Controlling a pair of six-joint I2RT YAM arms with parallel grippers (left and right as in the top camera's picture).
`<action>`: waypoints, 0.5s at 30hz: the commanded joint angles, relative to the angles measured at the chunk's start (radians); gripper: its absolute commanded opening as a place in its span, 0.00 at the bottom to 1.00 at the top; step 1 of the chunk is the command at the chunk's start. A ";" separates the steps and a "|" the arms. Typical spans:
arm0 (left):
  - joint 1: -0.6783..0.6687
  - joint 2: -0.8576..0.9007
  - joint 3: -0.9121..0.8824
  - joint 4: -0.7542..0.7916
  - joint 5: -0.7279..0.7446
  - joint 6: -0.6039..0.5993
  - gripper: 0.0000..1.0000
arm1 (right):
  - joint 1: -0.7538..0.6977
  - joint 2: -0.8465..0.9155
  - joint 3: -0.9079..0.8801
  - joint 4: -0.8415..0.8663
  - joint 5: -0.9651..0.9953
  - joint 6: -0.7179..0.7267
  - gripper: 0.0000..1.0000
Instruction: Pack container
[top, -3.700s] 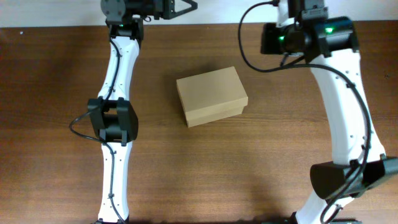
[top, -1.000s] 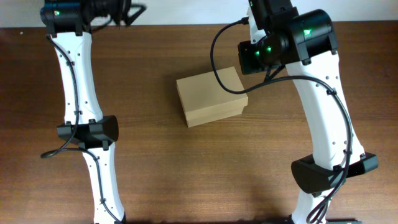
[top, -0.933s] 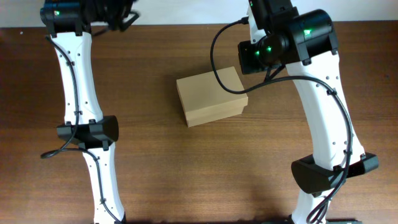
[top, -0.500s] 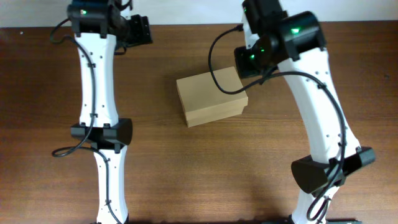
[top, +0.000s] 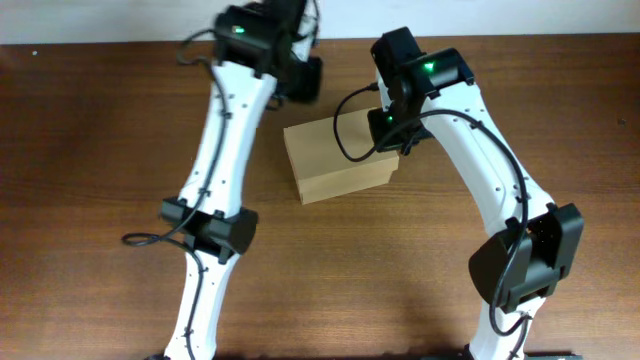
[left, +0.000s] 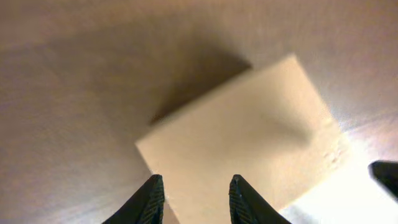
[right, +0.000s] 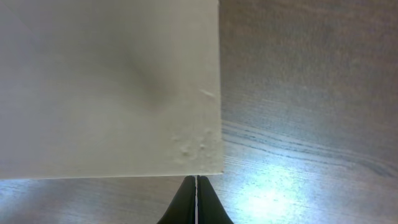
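Jaws of my left gripper (left: 194, 200) stand apart above the container (top: 340, 155), while my right gripper (right: 196, 202) has its jaws pressed together just off one of its corners. The container is plain tan with its lid down. It sits near the middle of the desk (top: 90, 180), nearer the far edge, with its long axis running left to right, skewed slightly toward the far right corner.

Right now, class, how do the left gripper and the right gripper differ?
The left gripper is open; the right gripper is shut. The left gripper hangs over the box top; the right gripper sits just off the box's edge. Both are empty and close to the box.
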 joint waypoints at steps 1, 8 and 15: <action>-0.028 -0.014 -0.148 -0.005 -0.021 0.016 0.34 | -0.020 0.003 -0.035 0.016 -0.017 0.007 0.04; -0.051 -0.015 -0.318 -0.005 0.040 0.016 0.31 | -0.031 0.005 -0.089 0.057 -0.017 0.007 0.04; -0.051 -0.015 -0.366 -0.005 0.040 0.016 0.31 | -0.031 0.017 -0.130 0.095 -0.030 0.007 0.04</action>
